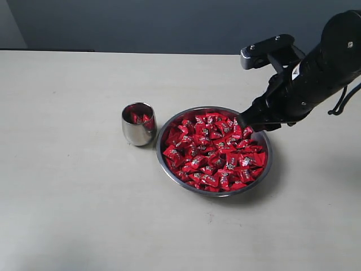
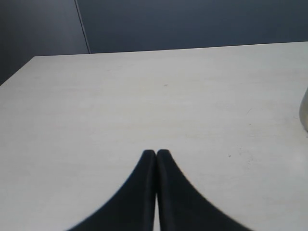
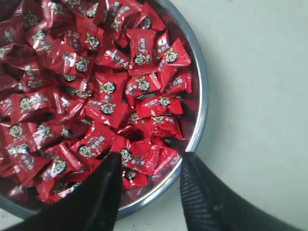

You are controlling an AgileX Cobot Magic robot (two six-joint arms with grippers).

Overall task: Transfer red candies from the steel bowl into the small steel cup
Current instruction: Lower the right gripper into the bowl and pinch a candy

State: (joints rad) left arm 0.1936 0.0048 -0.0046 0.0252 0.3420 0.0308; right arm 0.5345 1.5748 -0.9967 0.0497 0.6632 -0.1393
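Observation:
The wide steel bowl (image 1: 163,148) sits mid-table, heaped with red candies (image 1: 214,149). To its left stands the small steel cup (image 1: 138,131), upright, with a few red candies (image 1: 141,117) inside. My right gripper (image 1: 246,123) hangs at the bowl's far right rim, tips well above the pile. In the right wrist view the right gripper (image 3: 150,159) is open, its fingers above candies (image 3: 144,156) beside the bowl's rim (image 3: 202,103), nothing pinched. My left gripper (image 2: 156,153) is shut and empty over bare table; the cup's edge (image 2: 304,113) peeks in at the frame's side.
The pale table (image 1: 67,197) runs wide around bowl and cup. A dark wall backs its far edge (image 1: 141,52). The right arm's black body (image 1: 316,73) slants in from the upper right, above the table behind the bowl.

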